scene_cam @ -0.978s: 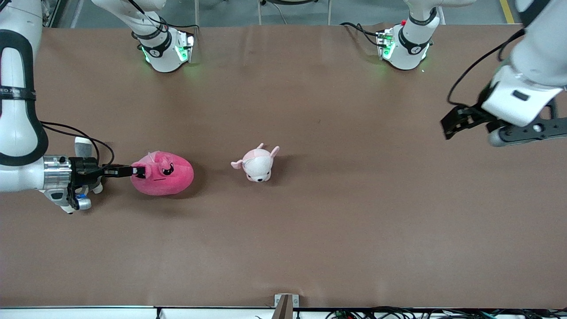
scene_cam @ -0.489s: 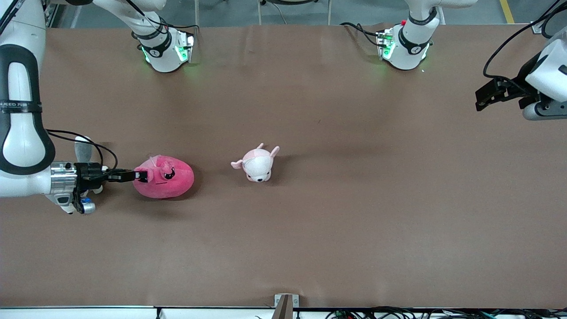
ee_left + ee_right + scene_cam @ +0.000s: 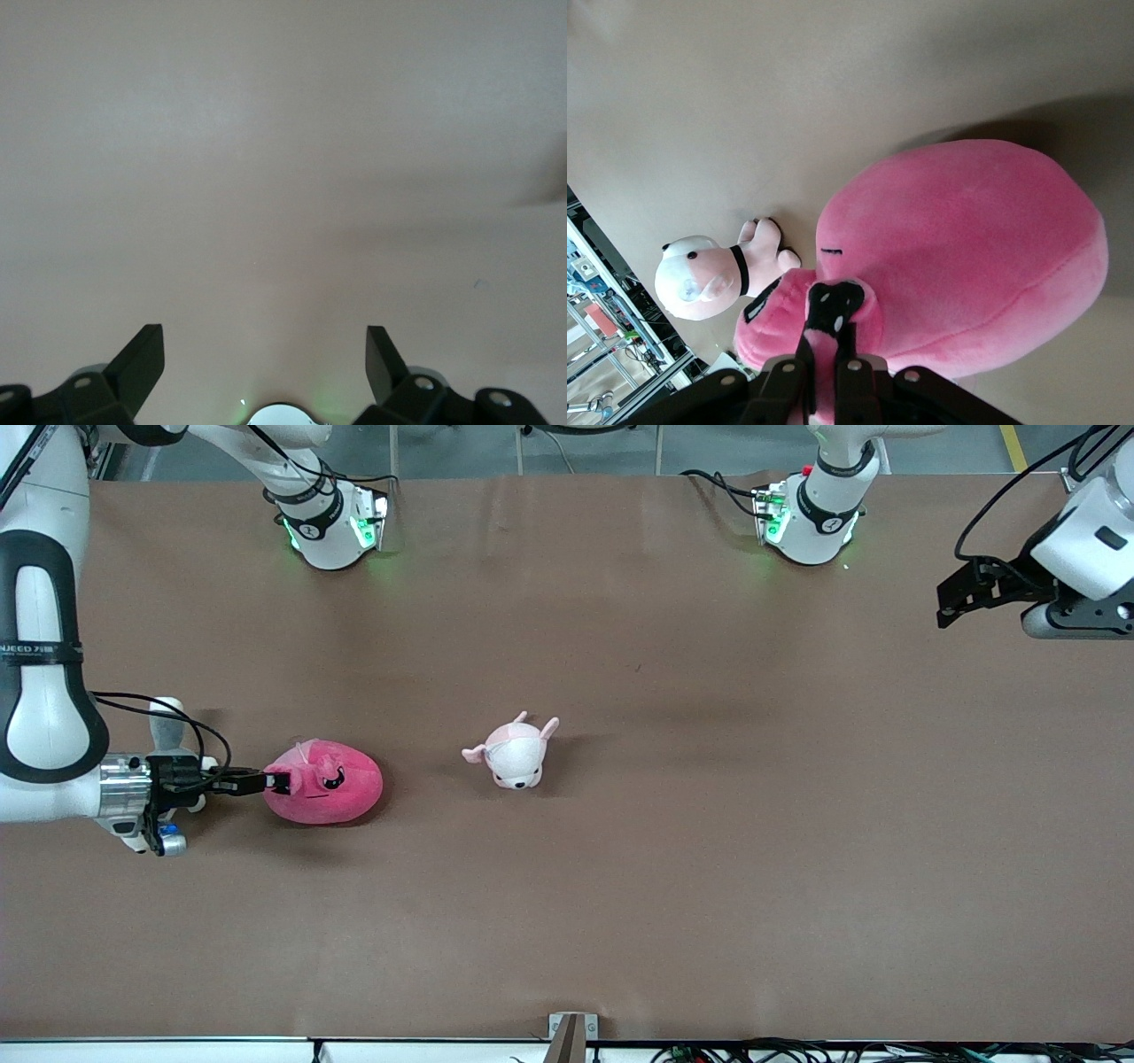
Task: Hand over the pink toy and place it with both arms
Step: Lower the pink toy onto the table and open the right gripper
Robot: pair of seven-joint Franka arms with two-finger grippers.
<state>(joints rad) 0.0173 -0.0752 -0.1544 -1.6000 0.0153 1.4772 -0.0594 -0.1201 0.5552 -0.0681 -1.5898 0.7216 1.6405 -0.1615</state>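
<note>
Though half cut off, right claw (image 3: 282,781) clamped on pink toy (image 3: 332,790).

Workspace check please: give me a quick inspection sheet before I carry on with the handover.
Surface: brown table, flat, one faint crease near the bases.
Job's things: pink toy on the table toward the right arm's end, pinched at a tuft.
Clutter: small pale pink-and-white plush beside the pink toy, toward the table's middle, apart from it.
Grippers: right gripper shut on the pink toy; left gripper open, holding nothing, over the left arm's end of the table.
Cables: black leads on both wrists and at both bases.
Surroundings: cable bundle along the front camera's edge; small bracket at that edge.
</note>
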